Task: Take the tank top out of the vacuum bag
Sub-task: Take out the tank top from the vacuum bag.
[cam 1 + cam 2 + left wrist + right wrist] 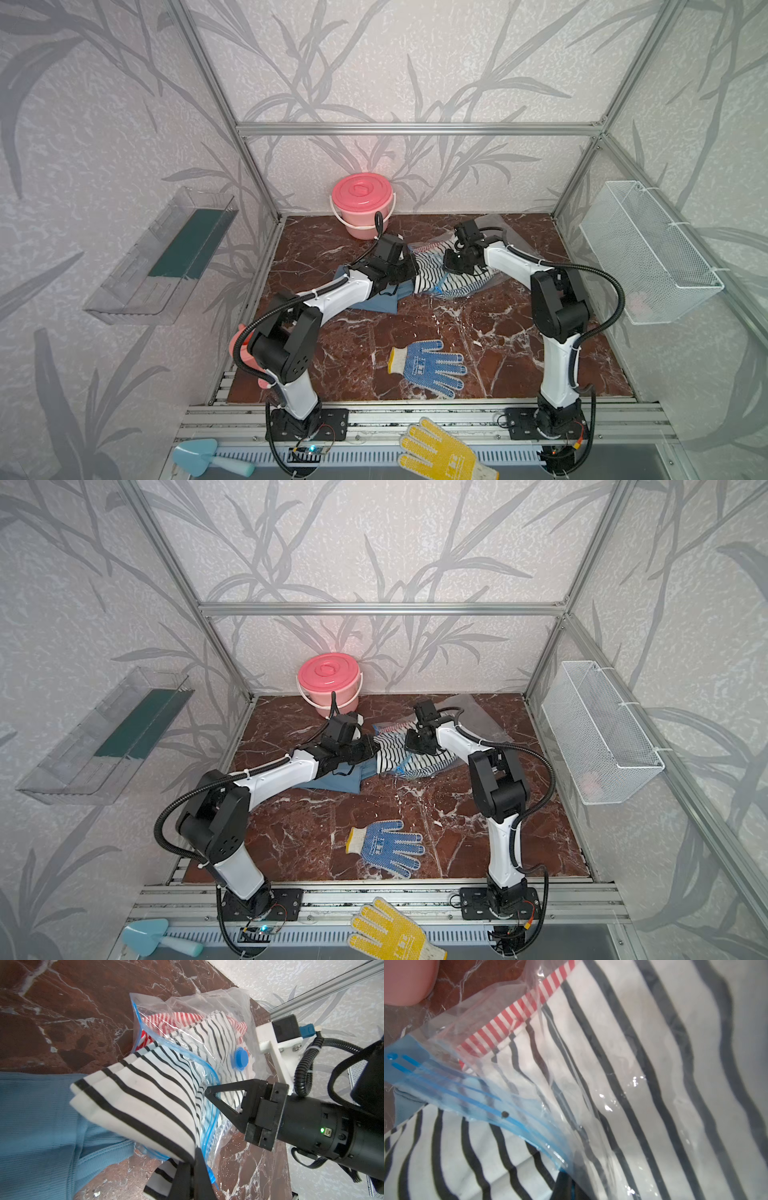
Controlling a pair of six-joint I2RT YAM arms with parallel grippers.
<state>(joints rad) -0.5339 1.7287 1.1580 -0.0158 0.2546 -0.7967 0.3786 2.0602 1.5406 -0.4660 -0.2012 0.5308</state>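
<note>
3 leaf-patterned walls (415, 62), red marble tabletop (353, 332)

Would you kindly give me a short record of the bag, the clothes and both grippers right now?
vacuum bag: lying on the table, mouth open
striped top: partly out of the bag mouth
left gripper: shut on striped top
right gripper: shut on the bag's blue zip edge
red-striped garment: inside the bag
blue garment: on the table, outside the bag
</note>
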